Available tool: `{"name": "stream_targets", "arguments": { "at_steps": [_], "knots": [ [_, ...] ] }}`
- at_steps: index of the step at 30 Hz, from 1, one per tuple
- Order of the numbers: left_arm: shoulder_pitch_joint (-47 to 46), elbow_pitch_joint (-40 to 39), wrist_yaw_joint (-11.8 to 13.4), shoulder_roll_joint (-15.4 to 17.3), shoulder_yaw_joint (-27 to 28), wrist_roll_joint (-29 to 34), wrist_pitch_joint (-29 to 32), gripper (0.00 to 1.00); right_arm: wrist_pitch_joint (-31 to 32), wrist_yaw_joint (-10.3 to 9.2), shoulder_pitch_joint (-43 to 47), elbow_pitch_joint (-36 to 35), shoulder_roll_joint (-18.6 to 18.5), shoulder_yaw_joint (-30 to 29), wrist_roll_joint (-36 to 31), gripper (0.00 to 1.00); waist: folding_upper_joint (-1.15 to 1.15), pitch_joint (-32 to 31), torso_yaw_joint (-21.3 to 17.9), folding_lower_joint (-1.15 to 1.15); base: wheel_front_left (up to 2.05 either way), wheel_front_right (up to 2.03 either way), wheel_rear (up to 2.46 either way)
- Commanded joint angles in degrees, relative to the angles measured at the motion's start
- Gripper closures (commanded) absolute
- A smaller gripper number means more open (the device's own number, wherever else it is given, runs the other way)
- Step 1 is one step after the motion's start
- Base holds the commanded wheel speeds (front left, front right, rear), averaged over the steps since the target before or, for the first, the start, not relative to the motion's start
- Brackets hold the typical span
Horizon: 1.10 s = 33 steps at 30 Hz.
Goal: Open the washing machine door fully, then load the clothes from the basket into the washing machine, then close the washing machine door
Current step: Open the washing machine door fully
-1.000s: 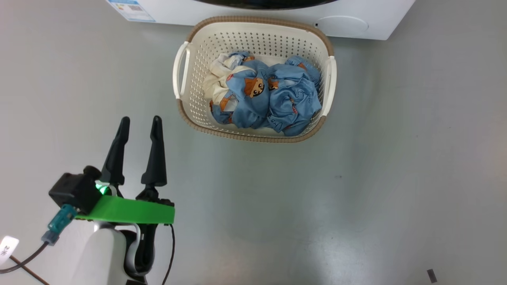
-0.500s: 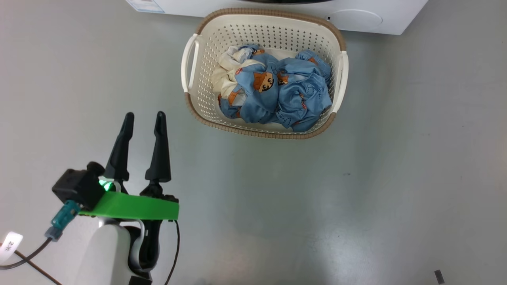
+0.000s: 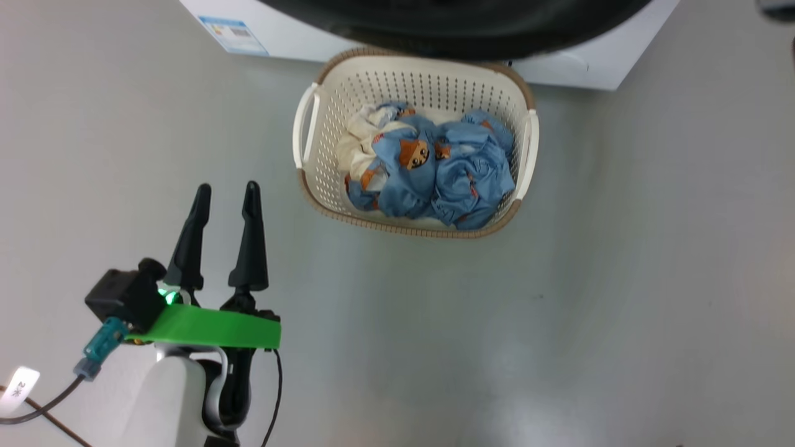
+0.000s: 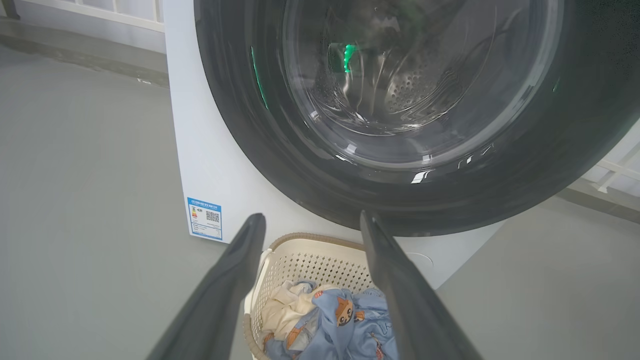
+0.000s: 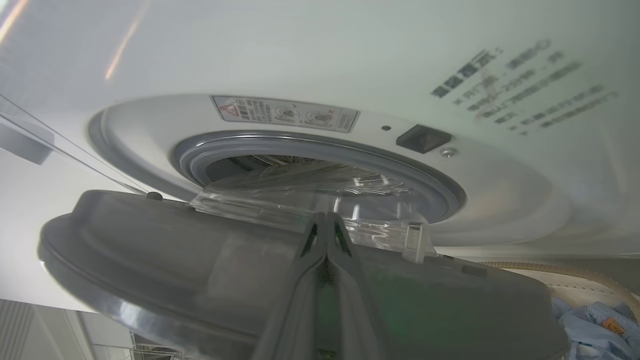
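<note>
The washing machine [image 3: 596, 59] stands at the top of the head view. Its door [image 3: 447, 31], black-rimmed with a glass dome [image 4: 400, 75], is swung partly out over the far rim of the basket [image 3: 410, 71]. Blue printed clothes [image 3: 435, 167] and a cream piece lie in the basket. My left gripper [image 3: 227, 186] hovers open and empty over the floor, left of the basket. In the right wrist view my right gripper [image 5: 326, 216] is shut, its tips against the inner side of the door [image 5: 200, 270], below the grey seal [image 5: 310, 145].
A grey floor [image 3: 559, 310] spreads around the basket. A blue label [image 3: 233, 34] sits on the machine's lower left corner. A cable [image 3: 37, 410] trails from my left wrist. A white railing [image 4: 115, 7] runs behind the machine.
The head camera has tilted, so the whole picture has shifted. The door's black rim now reaches out over the basket's far rim. My left gripper stays open and holds its place.
</note>
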Motion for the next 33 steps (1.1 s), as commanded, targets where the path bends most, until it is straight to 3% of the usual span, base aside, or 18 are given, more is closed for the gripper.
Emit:
{"name": "stream_targets", "arguments": {
  "at_steps": [1, 18, 33],
  "knots": [
    [1.4, -0.7, -0.1, 1.2, 2.1, 0.3, -0.4, 0.00, 1.1, 0.34, 2.2, -2.1, 2.4, 0.6, 0.4, 1.00, 0.00, -1.7, 0.0, 0.00, 0.00, 0.00, 0.00],
    [8.5, 1.8, -0.1, 3.3, 3.5, 1.7, -0.4, 0.00, 4.5, 0.34, 17.6, -5.7, 4.4, 0.7, 3.5, 1.00, 0.00, -13.6, 1.1, 0.00, 0.00, 0.00, 0.00],
    [13.4, 2.9, -0.1, 4.1, 4.8, 3.6, -0.4, 0.00, 6.5, 0.34, 31.7, -9.0, 6.0, 0.4, 5.7, 1.00, 0.00, -21.9, 5.7, 0.00, 0.00, 0.00, 0.00]
  ]
}}
